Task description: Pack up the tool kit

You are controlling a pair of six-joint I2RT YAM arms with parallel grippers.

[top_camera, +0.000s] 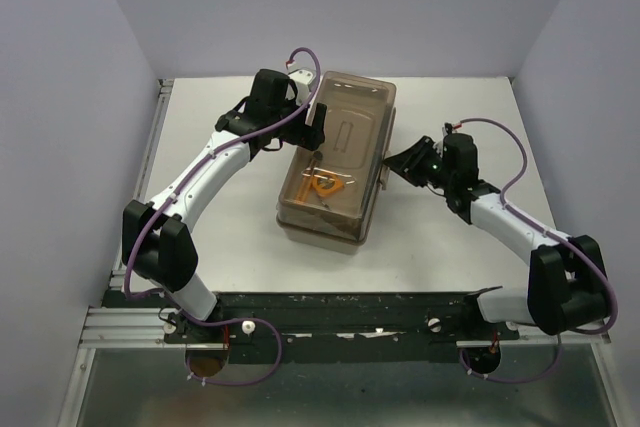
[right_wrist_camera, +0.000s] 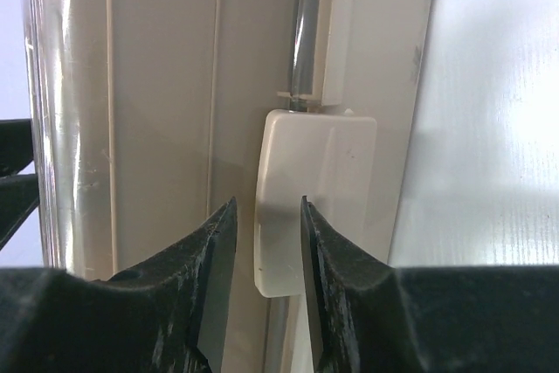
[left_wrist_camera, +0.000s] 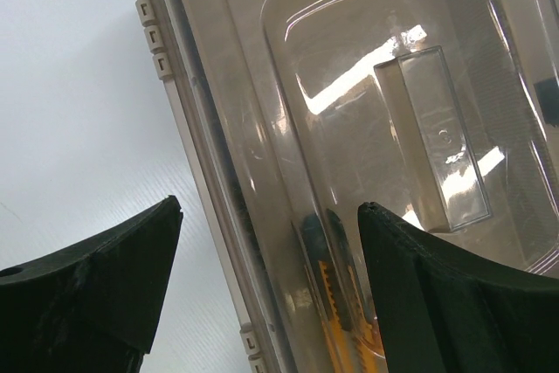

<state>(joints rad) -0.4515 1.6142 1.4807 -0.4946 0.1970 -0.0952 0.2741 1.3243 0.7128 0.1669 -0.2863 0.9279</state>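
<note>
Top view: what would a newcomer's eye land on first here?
The beige toolbox sits mid-table, with orange tools showing through its smoky lid. The left claw gapes wide at the lid's left edge. The right claw, slightly parted, sits at the latch on the box's right side.

Overhead, plus wrist close-ups (toolbox (top_camera: 335,162) shared)

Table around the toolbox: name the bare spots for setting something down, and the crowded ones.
Bare table lies between the toolbox near end and the black base rail, and at the far-right corner. Crowded: both long sides, where the left gripper and right gripper sit.
</note>
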